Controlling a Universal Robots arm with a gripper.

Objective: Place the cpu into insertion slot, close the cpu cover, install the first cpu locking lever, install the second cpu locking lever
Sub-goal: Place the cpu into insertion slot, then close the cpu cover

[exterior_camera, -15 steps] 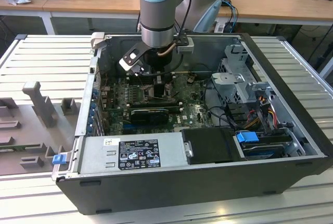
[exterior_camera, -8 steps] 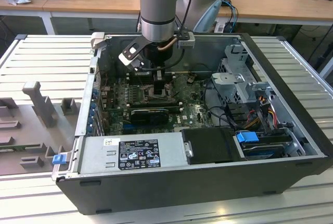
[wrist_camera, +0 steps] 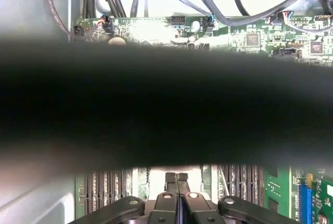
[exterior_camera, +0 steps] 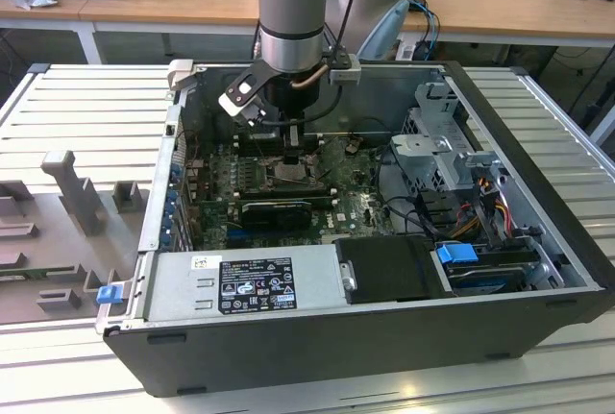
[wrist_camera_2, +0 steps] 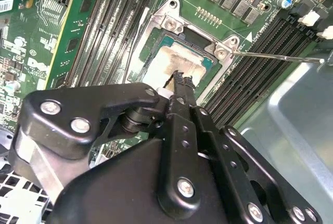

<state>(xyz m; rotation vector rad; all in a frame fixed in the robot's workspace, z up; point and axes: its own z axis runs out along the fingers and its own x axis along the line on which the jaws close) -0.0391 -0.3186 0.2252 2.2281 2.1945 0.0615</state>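
In the second wrist view the cpu [wrist_camera_2: 174, 57], a pale silver square with smeared residue on top, lies in the insertion slot [wrist_camera_2: 207, 63]. Of the slot only a thin teal-edged rim shows. The cpu cover [wrist_camera_2: 156, 24], a silver frame, lies flat around the chip. A thin metal lever rod [wrist_camera_2: 276, 56] sticks out sideways from one corner of the frame. My gripper [wrist_camera_2: 181, 78] is shut, its black fingertips pressed together just over the chip's near edge, with nothing seen between them. In the exterior view the gripper [exterior_camera: 293, 150] reaches down into the open computer case, onto the socket area [exterior_camera: 288, 176].
Rows of black memory slots [wrist_camera_2: 114, 21] flank the socket on both sides. A long black card [exterior_camera: 277, 210], the power supply [exterior_camera: 240, 284], a drive cage [exterior_camera: 442, 135] and loose cables [exterior_camera: 480, 193] crowd the case. A bare metal case wall [wrist_camera_2: 291, 115] lies beside the board.
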